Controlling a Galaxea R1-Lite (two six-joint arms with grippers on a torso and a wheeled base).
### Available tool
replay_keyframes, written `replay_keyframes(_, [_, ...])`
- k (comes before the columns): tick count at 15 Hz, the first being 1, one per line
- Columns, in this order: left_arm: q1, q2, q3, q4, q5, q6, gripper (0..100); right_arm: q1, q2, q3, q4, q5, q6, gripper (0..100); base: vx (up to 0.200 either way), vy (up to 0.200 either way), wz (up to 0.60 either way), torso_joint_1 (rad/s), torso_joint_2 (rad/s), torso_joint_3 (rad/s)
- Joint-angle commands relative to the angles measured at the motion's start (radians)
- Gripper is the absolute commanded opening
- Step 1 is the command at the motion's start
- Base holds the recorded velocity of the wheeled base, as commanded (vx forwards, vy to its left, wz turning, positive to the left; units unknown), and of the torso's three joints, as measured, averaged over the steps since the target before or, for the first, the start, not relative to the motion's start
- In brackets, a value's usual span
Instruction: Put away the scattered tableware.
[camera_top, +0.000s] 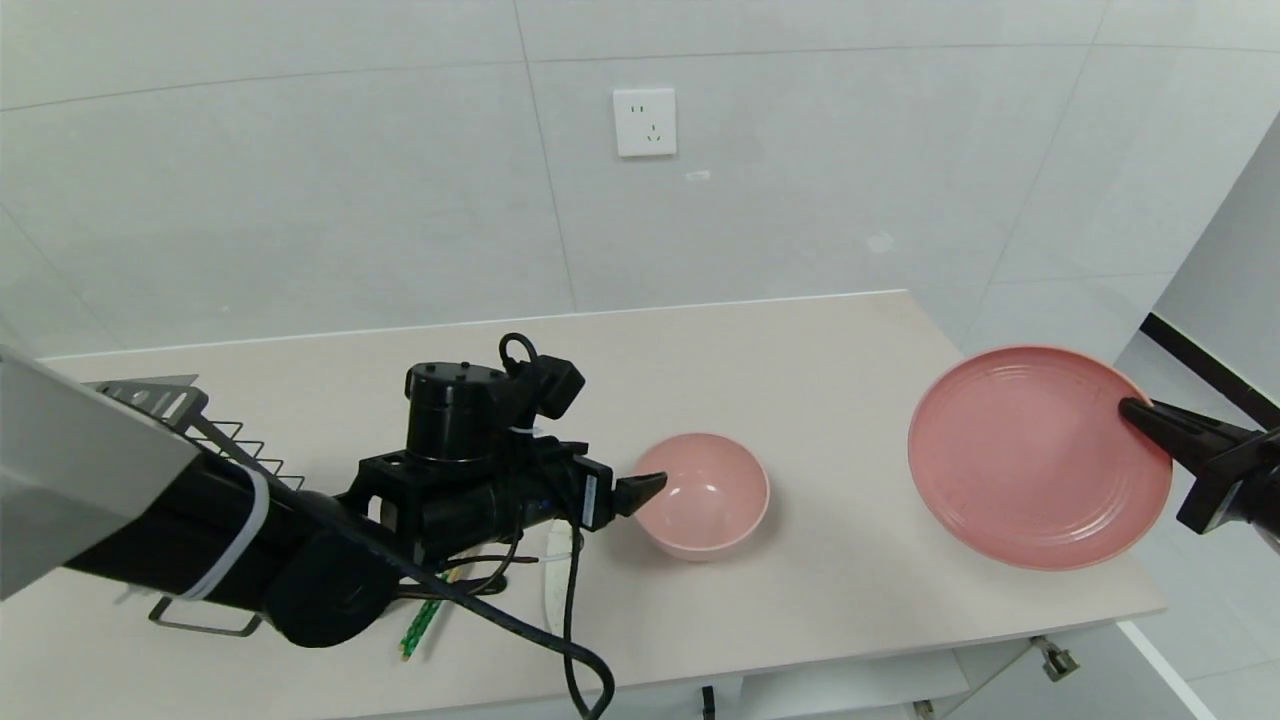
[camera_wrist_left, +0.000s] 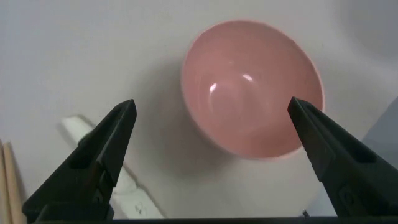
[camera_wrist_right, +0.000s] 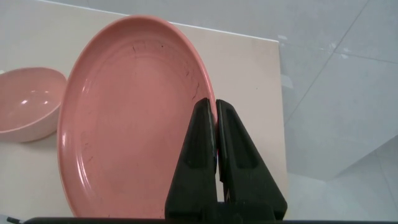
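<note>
over table (camera_top: 850, 400) edge, right end effector (camera_wrist_right: 216, 109) pinches tilted plate (camera_top: 1030, 460) | left one (camera_wrist_left: 211, 106) spread

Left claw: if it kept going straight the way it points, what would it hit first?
Probably the round pink bowl, which lies straight ahead of the open left claw. Whether the claw would strike the rim or dip inside is unclear.

The left gripper (camera_wrist_left: 211, 104) sat out front on its outstretched arm, jaws spread wide. The right gripper (camera_wrist_right: 215, 106) was clamped tight on a plate (camera_wrist_right: 124, 112) rim.
</note>
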Motion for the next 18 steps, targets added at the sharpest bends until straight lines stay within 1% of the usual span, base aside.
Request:
replay_keyframes(1, [0.0, 0.087, -0.021, -0.06, 0.004, -0.001, 100, 0.0, 0.0, 0.0, 0.0, 0.0, 0.0, 0, 0.0, 0.0, 0.0, 0.0, 0.0, 0.0])
replay_keyframes(2, [0.0, 0.104, -0.036, -0.077, 0.007, -0.002, 100, 0.0, -0.002, 0.0, 0.0, 0.0, 0.0, 0, 0.0, 0.0, 0.0, 0.0, 0.0, 0.0])
replay_keyframes(4, [0.0, 0.107, -0.039, -0.079, 0.007, -0.002, 100, 0.0, -0.002, 0.0, 0.0, 0.0, 0.0, 0, 0.0, 0.0, 0.0, 0.0, 0.0, 0.0])
replay_keyframes(6, [0.0, 0.124, -0.07, -0.04, 0.02, -0.01, 100, 0.0, -0.002, 0.001, 0.0, 0.0, -0.002, 0, 0.0, 0.0, 0.0, 0.0, 0.0, 0.0])
replay_keyframes(8, [0.0, 0.139, -0.081, -0.025, 0.02, -0.013, 100, 0.0, 0.0, 0.003, 0.0, 0.0, -0.003, 0, 0.0, 0.0, 0.0, 0.0, 0.0, 0.0])
replay_keyframes(11, [-0.031, 0.19, -0.084, -0.022, 0.02, -0.095, 100, 0.0, 0.0, 0.003, 0.0, 0.002, -0.006, 0, 0.0, 0.0, 0.0, 0.0, 0.0, 0.0])
replay_keyframes(14, [-0.034, 0.231, -0.084, -0.028, 0.015, -0.099, 100, 0.001, 0.0, 0.011, 0.0, 0.002, -0.006, 0, 0.0, 0.0, 0.0, 0.0, 0.0, 0.0])
replay_keyframes(15, [-0.034, 0.235, -0.084, -0.03, 0.014, -0.105, 100, 0.001, 0.0, 0.011, 0.0, 0.002, -0.008, 0, 0.0, 0.0, 0.0, 0.0, 0.0, 0.0])
replay_keyframes(18, [-0.035, 0.239, -0.079, -0.031, 0.012, -0.107, 100, 0.001, 0.0, 0.011, 0.0, 0.002, -0.008, 0, 0.0, 0.0, 0.0, 0.0, 0.0, 0.0])
